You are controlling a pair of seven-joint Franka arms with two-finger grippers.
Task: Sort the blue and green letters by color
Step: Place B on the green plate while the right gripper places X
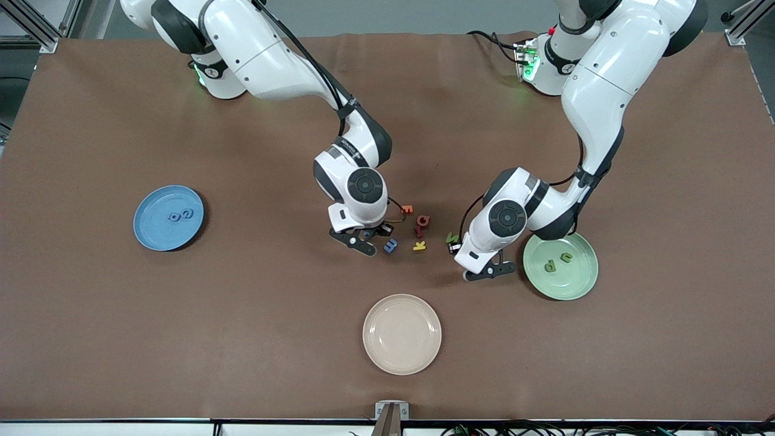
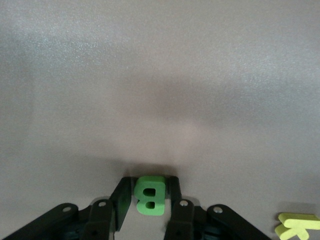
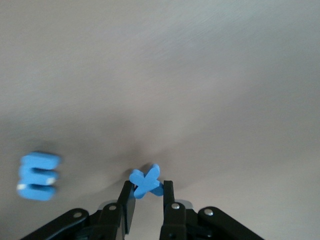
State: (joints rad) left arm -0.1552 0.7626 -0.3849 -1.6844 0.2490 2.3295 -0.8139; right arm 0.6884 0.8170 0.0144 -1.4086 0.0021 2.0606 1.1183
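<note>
Grip is confirmed on the right arm. The right end effector (image 3: pixel 144 196) is closed on a blue letter X (image 3: pixel 145 182), pinched between its two fingers (image 3: pixel 128 202) low over the tabletop (image 1: pixel 242 315) at the middle cluster of letters. The left end effector (image 2: pixel 147 202) is closing on a green letter B (image 2: pixel 149 195), between its fingers just above the brown surface, beside the green plate (image 1: pixel 581 284).

A blue letter E (image 1: pixel 390 245) is noted flat on the tabletop just beside the right end effector. A yellow letter K (image 1: pixel 419 246) lies next to it toward the left arm's end. An orange letter (image 1: pixel 407 209) and dark red letters (image 1: pixel 422 224) lie slightly farther from the front camera than the E and K. Another green letter (image 1: pixel 452 237) is seen beside the left end effector, on the cluster side.

A blue plate (image 1: pixel 151 233) is placed toward the right arm's end of the tabletop, with two blue letters (image 1: pixel 180 215) in it. The green plate carries two green letters (image 1: pixel 558 261). A cream plate (image 1: pixel 402 354) sits nearest the front camera, between the two arms.
</note>
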